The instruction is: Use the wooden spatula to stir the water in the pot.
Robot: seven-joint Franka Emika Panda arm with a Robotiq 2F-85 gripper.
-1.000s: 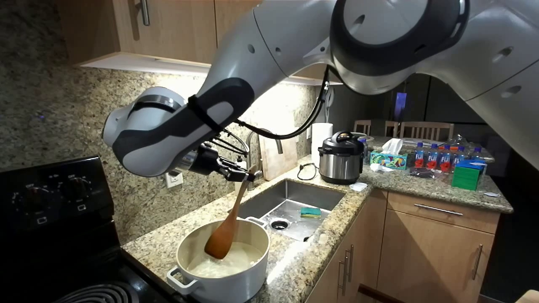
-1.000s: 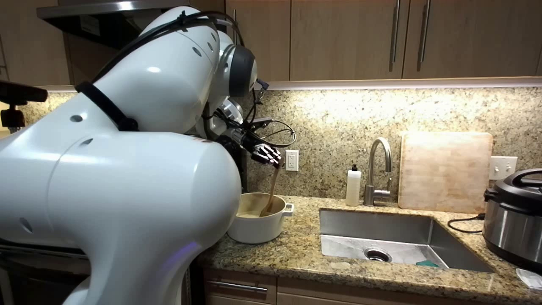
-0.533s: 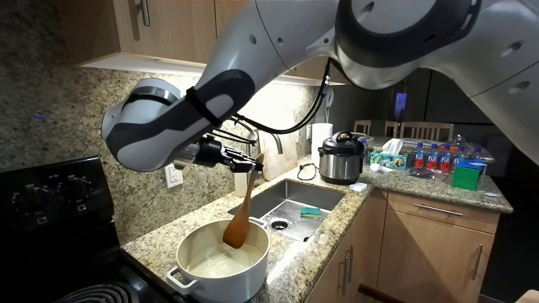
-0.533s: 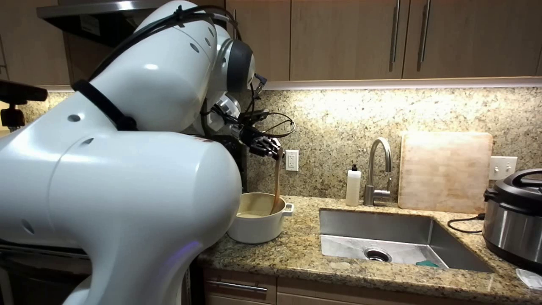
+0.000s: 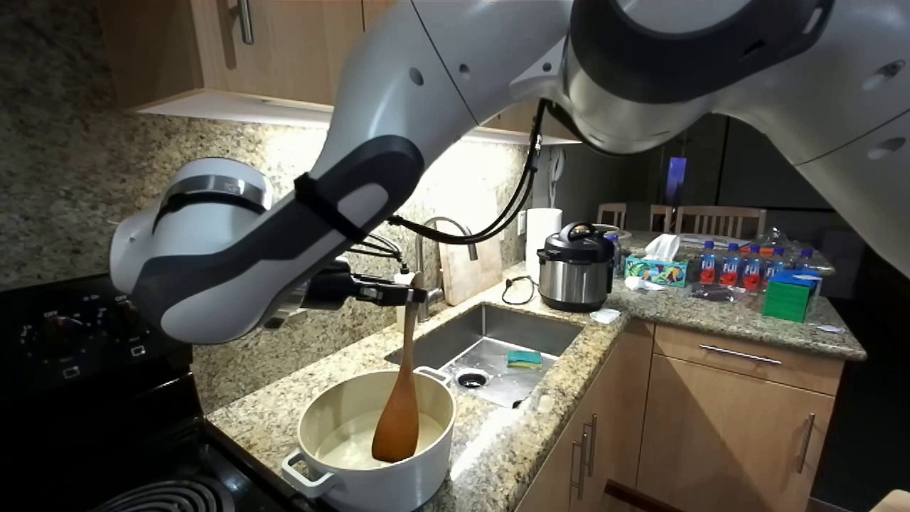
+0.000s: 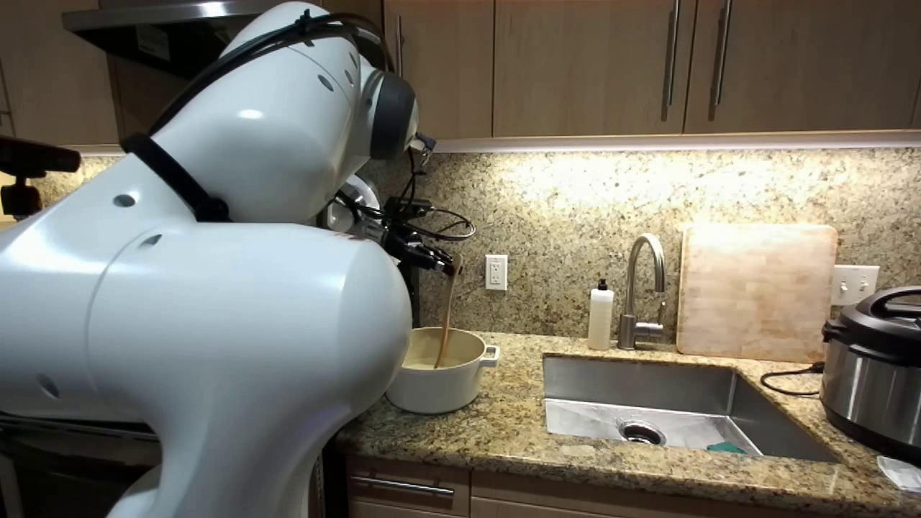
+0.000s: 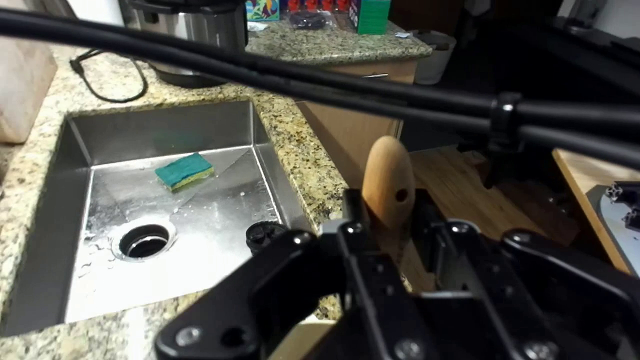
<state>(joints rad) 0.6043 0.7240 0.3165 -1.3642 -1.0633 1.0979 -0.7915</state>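
At the left in an exterior view, the black stove (image 5: 135, 441) borders the desk (image 5: 270, 412). Next comes the pot (image 5: 398, 487), standing on the desk with pale water (image 5: 348, 439) inside. The fingers (image 5: 389, 294) hang above it, clasping the wooden spatula (image 5: 404, 377) by its handle, just below the rounded top. Taking hold of the tool and bringing its blade into the pot are done; stirring looks to be under way — my judgement, as one moment proves little — and some turns through the water probably remain. The blade points down, its end at or in the water; how deep is hard to tell. The spatula's long axis runs close to upright, its top tipped a little right in both exterior views. Farther right are the sink (image 5: 490, 354), a sponge (image 5: 525, 358) inside it, and the electric cooker (image 5: 574, 276).
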